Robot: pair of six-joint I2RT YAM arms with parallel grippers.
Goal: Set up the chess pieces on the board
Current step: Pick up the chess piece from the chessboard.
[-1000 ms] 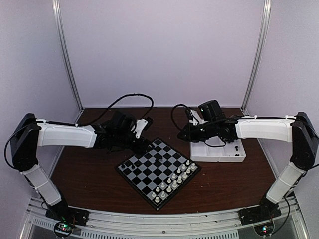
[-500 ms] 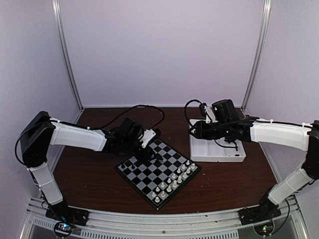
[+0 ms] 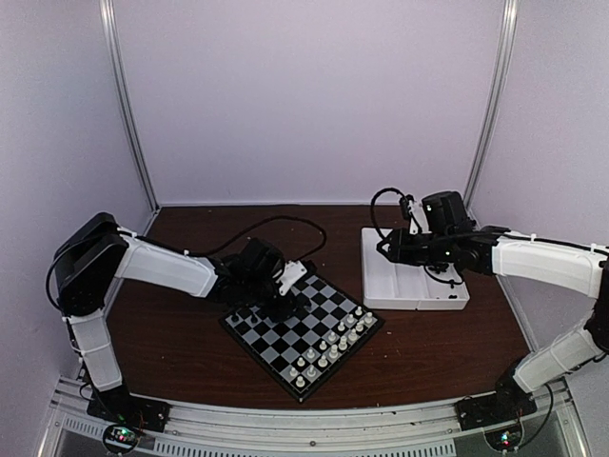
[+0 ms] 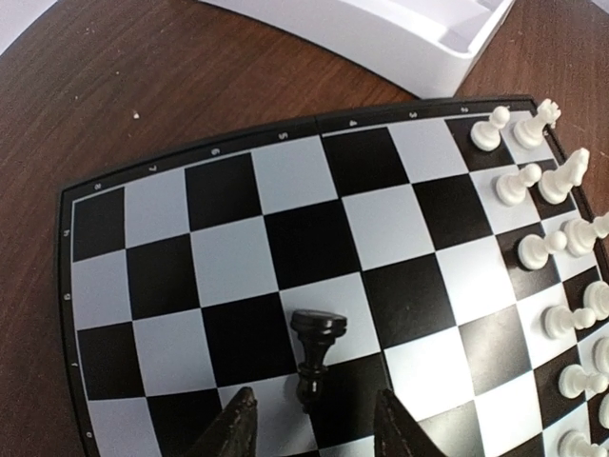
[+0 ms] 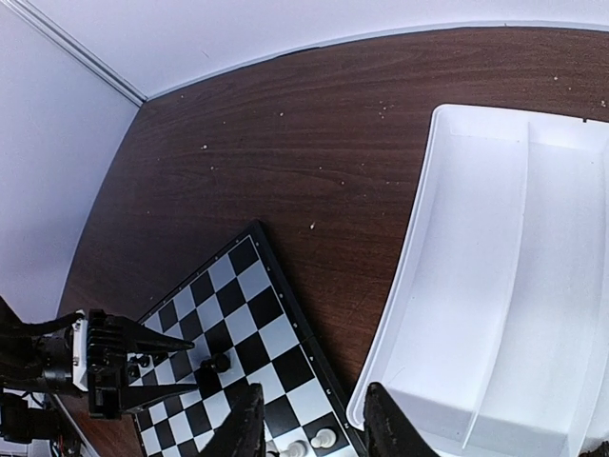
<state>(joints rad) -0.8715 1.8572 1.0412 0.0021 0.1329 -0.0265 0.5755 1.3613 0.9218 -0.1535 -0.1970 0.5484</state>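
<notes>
In the left wrist view a single black chessman (image 4: 317, 354) lay on its side on the chessboard (image 4: 228, 248), low in the middle of the frame, its head just ahead of and between the tips of the left gripper (image 4: 314, 430); the jaws were released, with a gap of board on either side of the piece and neither finger touching it; its flared base was plain, but its rank was hard to tell.

The right gripper (image 5: 312, 424) hung at the bottom of its own view with its jaws apart and nothing between them, above the near left edge of the white compartment tray (image 5: 421, 238) and the corner of the board; two long compartments of the tray showed, the right one cut off by the frame.

The white chessmen (image 4: 519, 181) ran in two rows down the right side of the left wrist view; at least ten could be counted, several cut off by the right and lower edges; in the top view they were too small to count.

From the right wrist, at lower left, one black piece lay clear by the left gripper's tips; other dark specks near it were too small to count; the brown table (image 4: 143, 86) filled the upper middle.
</notes>
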